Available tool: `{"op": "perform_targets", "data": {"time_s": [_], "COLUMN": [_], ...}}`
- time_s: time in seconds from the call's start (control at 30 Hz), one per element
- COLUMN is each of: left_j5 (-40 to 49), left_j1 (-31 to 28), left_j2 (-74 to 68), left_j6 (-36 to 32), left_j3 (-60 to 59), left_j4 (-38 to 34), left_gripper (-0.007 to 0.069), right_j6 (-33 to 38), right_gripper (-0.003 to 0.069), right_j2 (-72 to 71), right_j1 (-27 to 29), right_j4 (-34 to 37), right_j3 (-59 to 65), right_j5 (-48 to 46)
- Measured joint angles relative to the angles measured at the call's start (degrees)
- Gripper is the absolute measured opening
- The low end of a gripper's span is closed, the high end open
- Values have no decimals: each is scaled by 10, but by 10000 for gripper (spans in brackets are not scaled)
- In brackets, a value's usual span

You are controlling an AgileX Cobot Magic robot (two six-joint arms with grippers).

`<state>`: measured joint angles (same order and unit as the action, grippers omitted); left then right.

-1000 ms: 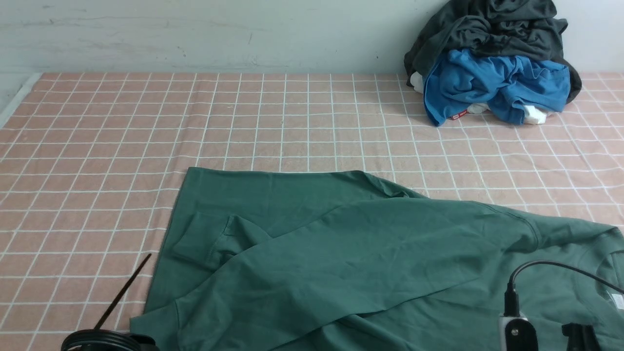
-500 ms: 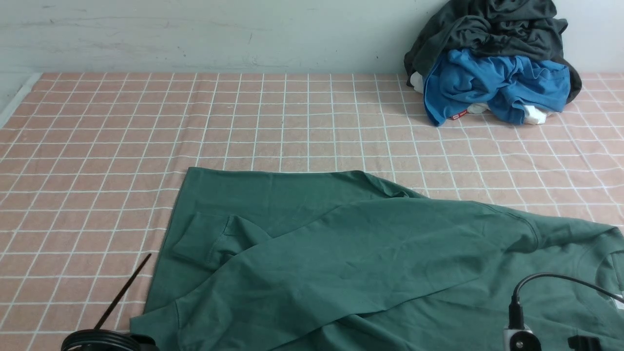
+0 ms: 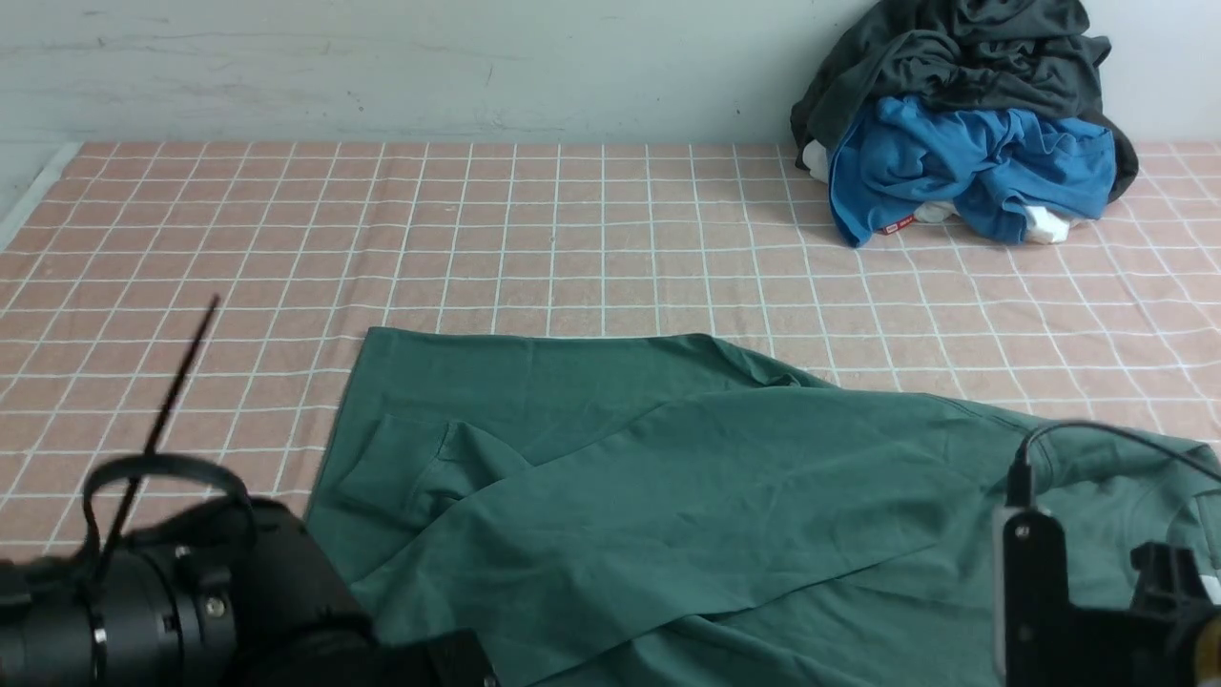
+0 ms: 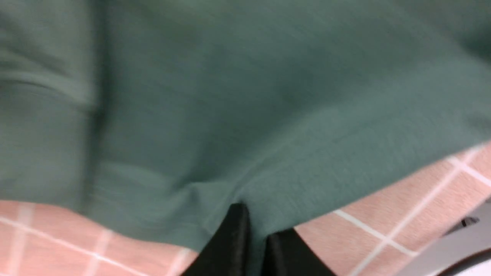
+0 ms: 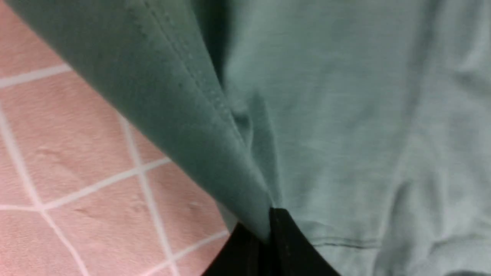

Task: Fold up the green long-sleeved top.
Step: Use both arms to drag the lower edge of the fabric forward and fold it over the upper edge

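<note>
The green long-sleeved top [image 3: 668,477] lies spread over the near half of the table, one sleeve folded across its body. In the left wrist view my left gripper [image 4: 256,232] is shut on the edge of the green top [image 4: 245,96], with cloth pinched between the black fingers. My right gripper [image 5: 267,230] is likewise shut on a folded edge of the green top [image 5: 345,115] next to a stitched seam. The left arm [image 3: 191,592] shows at the near left corner of the top and the right arm [image 3: 1068,611] at its near right. Both sets of jaws are hidden in the front view.
A heap of clothes sits at the back right against the wall: a dark grey garment [image 3: 963,48] over a bright blue one [image 3: 963,162]. The pink checked tablecloth [image 3: 477,229] covers the table. The table's left edge [image 3: 29,200] runs beside the wall.
The right gripper has closed on the top's edge. The left arm has risen into the front view at the near left. The right arm dipped, then rose.
</note>
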<state>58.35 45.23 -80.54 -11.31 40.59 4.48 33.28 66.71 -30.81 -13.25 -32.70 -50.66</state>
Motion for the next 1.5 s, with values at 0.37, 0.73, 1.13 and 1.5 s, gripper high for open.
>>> {"op": "perform_targets", "data": {"time_s": [0.37, 0.73, 1.13, 1.5], "left_j5": [55, 110, 118, 4], "left_j1": [-219, -308, -343, -357], "left_j2": [-55, -227, -382, -463], "left_j6": [-179, -217, -217, -211], "left_j3": [256, 508, 640, 662], "left_j4": [-32, -45, -52, -52], "left_gripper": [17, 18, 18, 37], "right_j6": [132, 129, 106, 42], "right_gripper": [-3, -3, -3, 115], "right_j2": [97, 300, 456, 518], "right_j1": [200, 249, 249, 249], "right_j4": [196, 211, 221, 186], "right_j3": [-232, -429, -561, -573], "right_j5": [-124, -165, -149, -41]}}
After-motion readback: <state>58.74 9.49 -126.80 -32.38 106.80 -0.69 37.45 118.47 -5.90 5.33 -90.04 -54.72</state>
